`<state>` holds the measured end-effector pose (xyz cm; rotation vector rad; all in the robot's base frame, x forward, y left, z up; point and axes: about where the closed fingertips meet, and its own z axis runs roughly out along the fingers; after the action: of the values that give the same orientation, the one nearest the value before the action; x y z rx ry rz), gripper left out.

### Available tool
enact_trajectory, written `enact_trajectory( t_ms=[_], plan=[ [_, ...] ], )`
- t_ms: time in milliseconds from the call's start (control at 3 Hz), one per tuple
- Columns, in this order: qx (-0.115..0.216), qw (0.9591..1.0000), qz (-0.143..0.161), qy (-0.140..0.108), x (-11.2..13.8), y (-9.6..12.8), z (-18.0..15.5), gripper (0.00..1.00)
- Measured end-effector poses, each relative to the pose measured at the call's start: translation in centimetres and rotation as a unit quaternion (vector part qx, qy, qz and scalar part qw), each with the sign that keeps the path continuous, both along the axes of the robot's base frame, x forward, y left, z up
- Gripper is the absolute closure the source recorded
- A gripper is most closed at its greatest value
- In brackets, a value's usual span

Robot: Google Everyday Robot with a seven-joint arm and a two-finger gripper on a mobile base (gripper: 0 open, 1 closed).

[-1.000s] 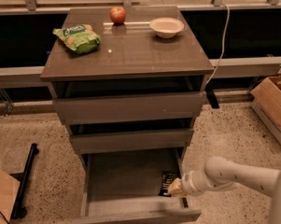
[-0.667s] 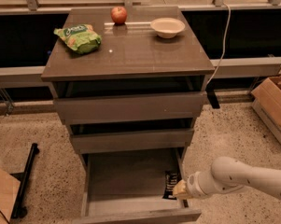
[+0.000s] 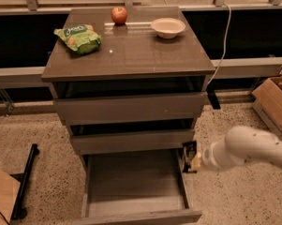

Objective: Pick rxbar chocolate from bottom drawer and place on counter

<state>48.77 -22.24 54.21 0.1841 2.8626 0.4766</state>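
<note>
Gripper: the gripper (image 3: 193, 159) hangs at the right edge of the bottom drawer (image 3: 136, 216), just below the middle drawer's front corner, and pinches the bar.
Bar: the bar (image 3: 189, 151), dark-wrapped, stands nearly upright in the gripper's grip, over the drawer's right wall and lifted off the drawer floor.
Arm: the white arm (image 3: 246, 146) reaches in from the right, low above the speckled floor.
Bottom drawer: pulled well out, with its bare grey floor in view.
Counter: the counter (image 3: 131, 55) carries a green chip bag (image 3: 78, 37) at the left, an apple (image 3: 119, 15) at the back and a pale bowl (image 3: 167, 27) at the back right.
Box: a cardboard box (image 3: 271, 100) sits on the floor at the far right.
</note>
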Motion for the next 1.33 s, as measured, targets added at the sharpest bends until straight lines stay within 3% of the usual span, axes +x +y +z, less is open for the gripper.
enact_trajectory(
  t_ms=[333,667,1000,1333],
  plan=[
    [-0.059,0.9944,-0.011,-0.088,7.4,-5.9,13.1,1.0],
    [-0.084,0.9828,-0.038,-0.16,11.3,-9.1,22.7,1.0],
    [-0.084,0.9795,-0.043,-0.178,12.3,-9.4,24.7,1.0],
    [-0.084,0.9795,-0.043,-0.178,12.3,-9.4,24.7,1.0]
  ],
)
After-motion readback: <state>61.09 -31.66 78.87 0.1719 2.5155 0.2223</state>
